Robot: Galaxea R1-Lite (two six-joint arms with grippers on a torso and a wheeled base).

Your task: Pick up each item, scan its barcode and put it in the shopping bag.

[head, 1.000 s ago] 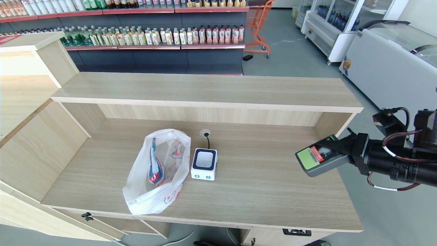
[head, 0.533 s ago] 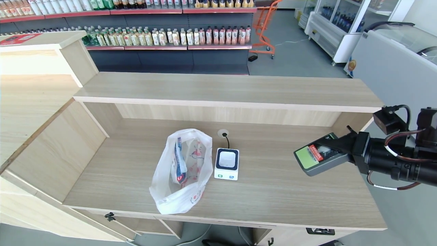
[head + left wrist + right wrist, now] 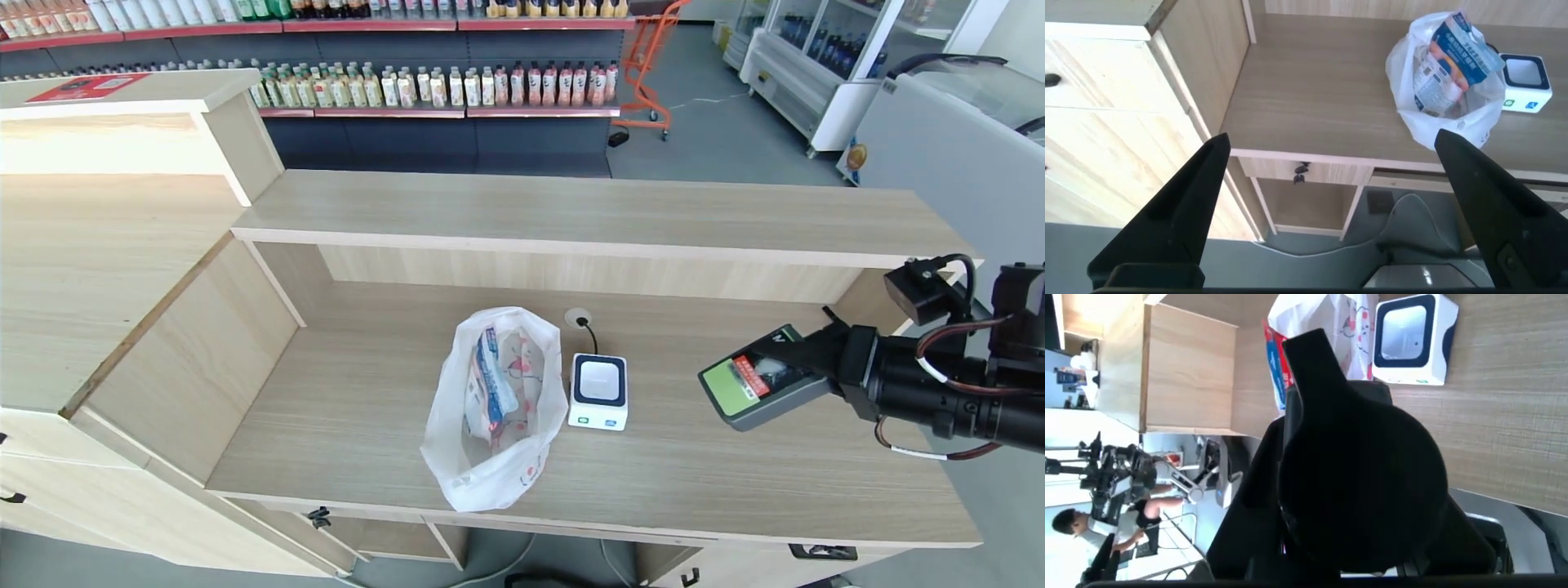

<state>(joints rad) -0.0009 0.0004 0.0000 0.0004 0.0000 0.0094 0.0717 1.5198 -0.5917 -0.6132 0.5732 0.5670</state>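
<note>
Head camera has shifted, right gripper (image 3: pixel 807 362) clamped on box (image 3: pixel 753 384) now nearer scanner (image 3: pixel 600 390), bag (image 3: pixel 457 441) beside it, left gripper (image 3: pixel 1333 140) spread wide.

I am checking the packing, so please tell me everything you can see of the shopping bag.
The shopping bag is thin, translucent white plastic with red print, lying crumpled and open-mouthed on the wooden counter. A blue, white and red packet is inside it. The scanner sits beside it; whether they touch, I cannot tell.

Packets (image 3: pixel 488 384) in shopping bag (image 3: pixel 457 457) half hidden, box (image 3: pixel 735 390) label perhaps too small to read
</note>
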